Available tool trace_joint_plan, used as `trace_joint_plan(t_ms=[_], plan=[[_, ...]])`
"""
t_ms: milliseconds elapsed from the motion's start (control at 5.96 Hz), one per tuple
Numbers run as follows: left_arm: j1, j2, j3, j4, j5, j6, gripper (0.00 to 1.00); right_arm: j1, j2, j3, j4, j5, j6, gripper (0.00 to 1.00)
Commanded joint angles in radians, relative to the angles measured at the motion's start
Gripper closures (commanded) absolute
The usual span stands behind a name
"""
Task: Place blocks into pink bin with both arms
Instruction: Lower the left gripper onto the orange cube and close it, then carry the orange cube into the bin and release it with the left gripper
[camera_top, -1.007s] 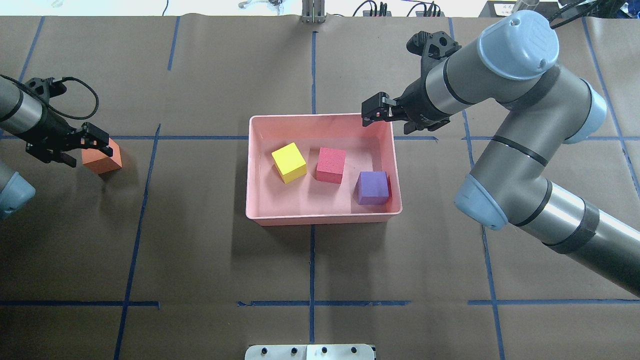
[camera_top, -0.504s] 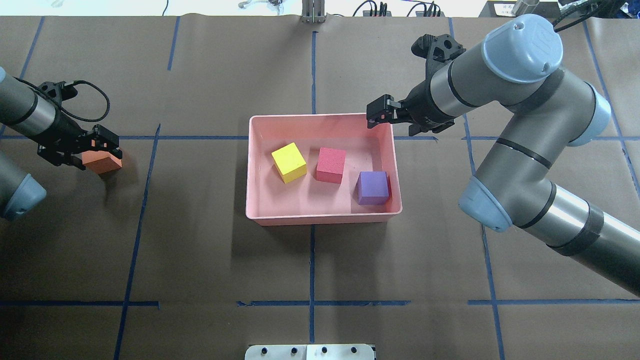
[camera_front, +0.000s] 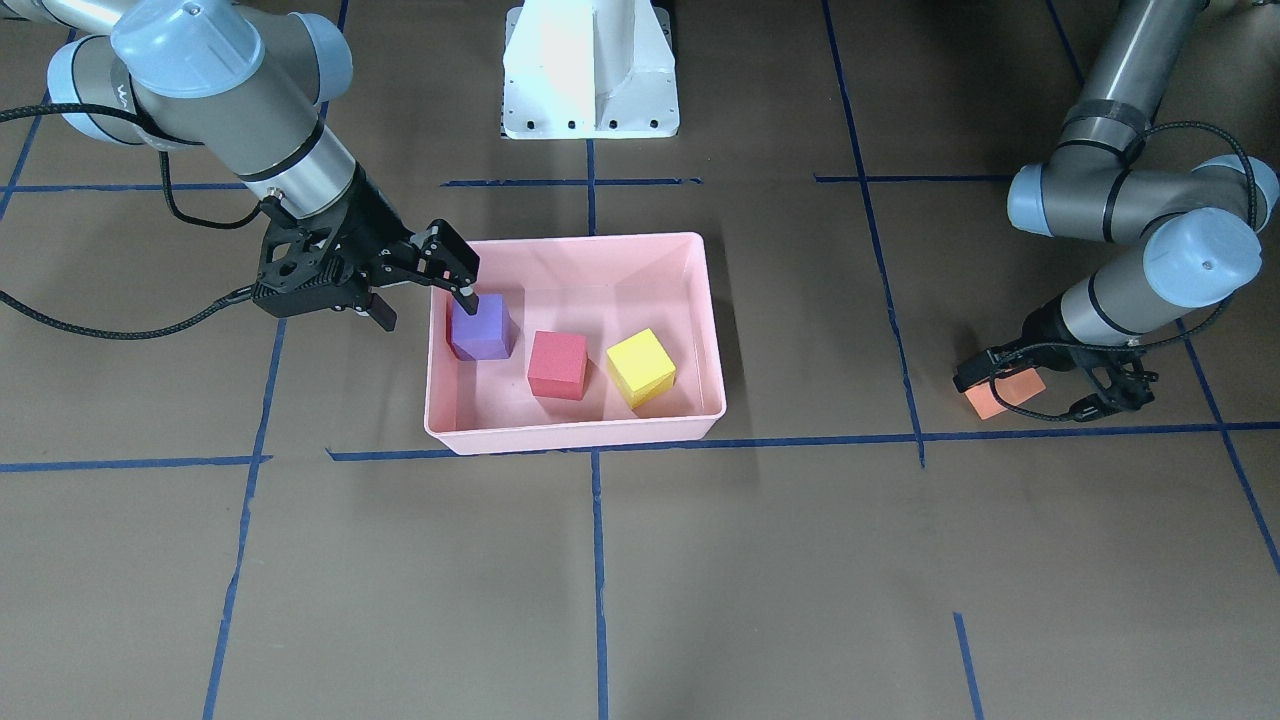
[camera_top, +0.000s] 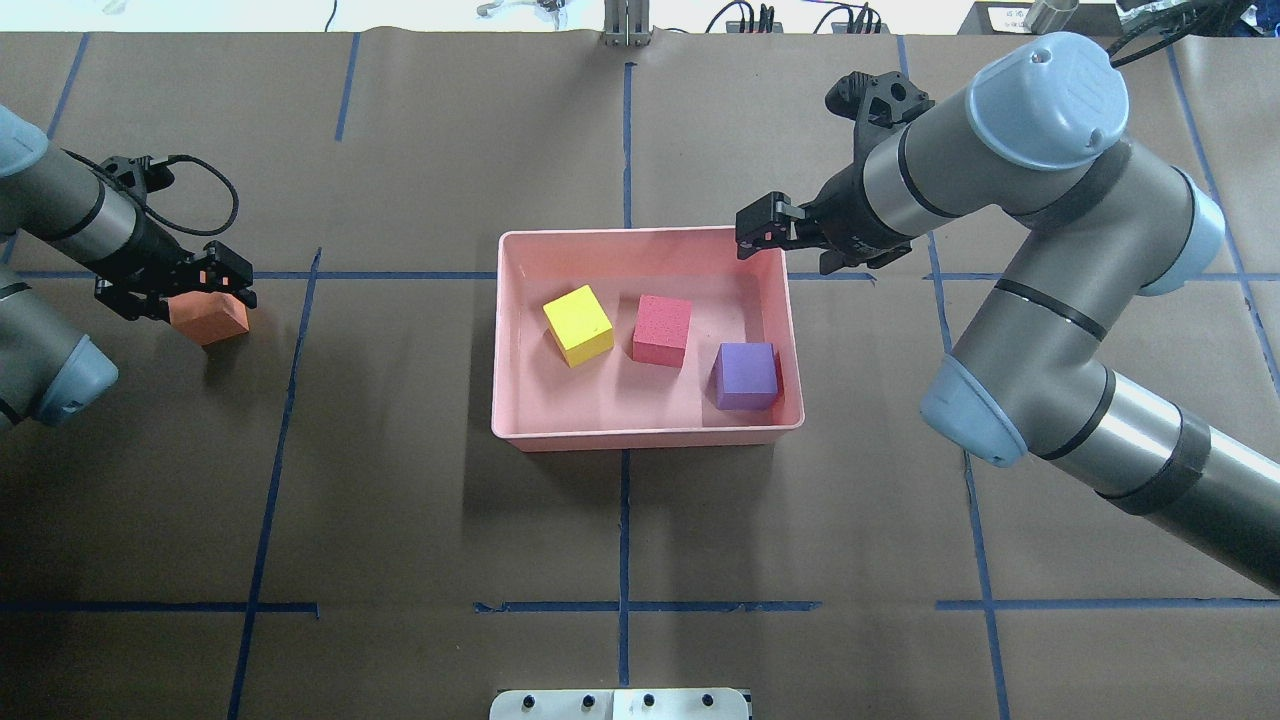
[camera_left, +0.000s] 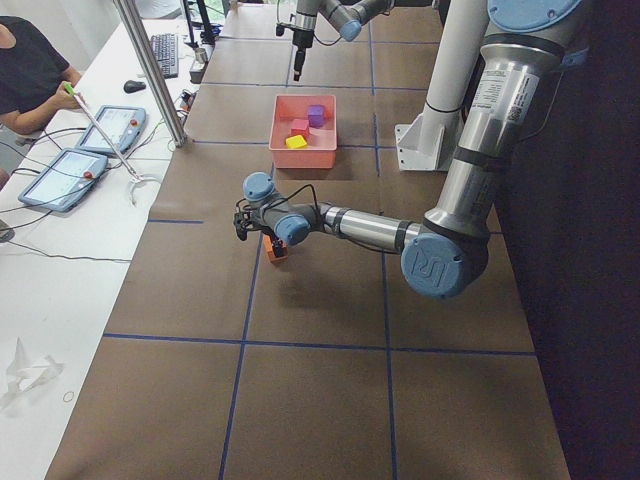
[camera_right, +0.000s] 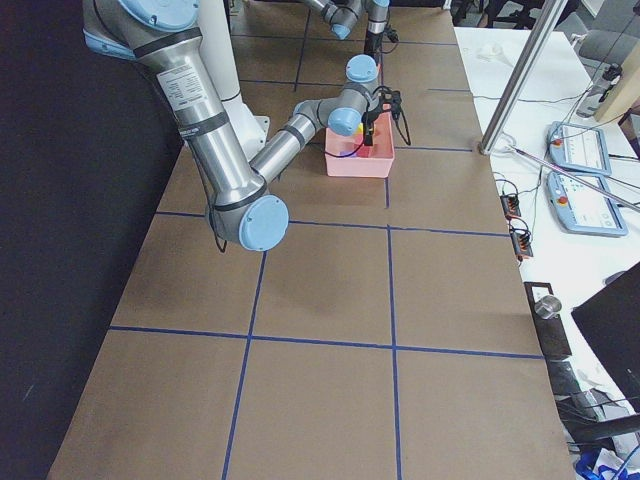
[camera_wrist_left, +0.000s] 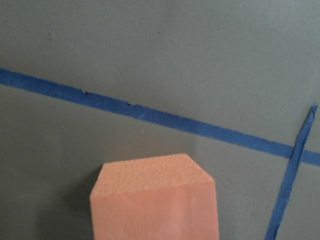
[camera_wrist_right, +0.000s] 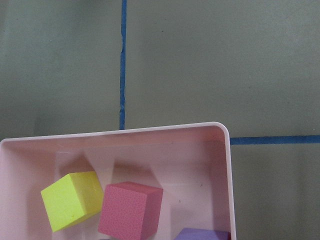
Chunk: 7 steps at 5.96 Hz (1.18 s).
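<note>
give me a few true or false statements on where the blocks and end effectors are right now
1. The pink bin holds three blocks. True.
2. The orange block lies inside the bin. False: it is out on the table, at the left end effector.
3. The red block sits between the yellow block and the purple block. True.
4. The right end effector is beside the orange block. False: it is at a corner of the bin.
</note>
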Motion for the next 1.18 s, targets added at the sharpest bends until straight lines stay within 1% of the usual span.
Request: trace_joint_plan(t_ms=[0, 168, 336, 504, 672, 839, 1007], plan=[[-0.001, 0.0, 0.0, 0.001, 0.012, 0.0, 0.62, -0.004, -0.002, -0.001, 0.001, 0.0, 0.0, 0.0], [-0.001, -0.013, -0.014, -0.001, 0.023, -0.002, 0.92, -0.002, 0.0, 0.002, 0.001, 0.0, -0.002, 0.0], [0.0, -0.064, -0.076, 0.002, 0.018, -0.015, 0.92, 0.008, -0.07, 0.061, 0.001, 0.008, -0.011, 0.0], [0.002, -0.122, -0.123, -0.001, 0.009, -0.081, 0.92, 0.051, -0.128, 0.098, 0.004, 0.017, -0.052, 0.0], [0.035, -0.235, -0.146, 0.004, 0.009, -0.244, 0.92, 0.082, -0.196, 0.13, 0.004, 0.017, -0.057, 0.0], [0.105, -0.304, -0.17, 0.002, 0.012, -0.356, 0.91, 0.1, -0.243, 0.141, 0.007, 0.003, -0.055, 0.0], [0.17, -0.36, -0.204, 0.004, 0.02, -0.458, 0.9, 0.105, -0.253, 0.135, 0.004, 0.0, -0.054, 0.0]])
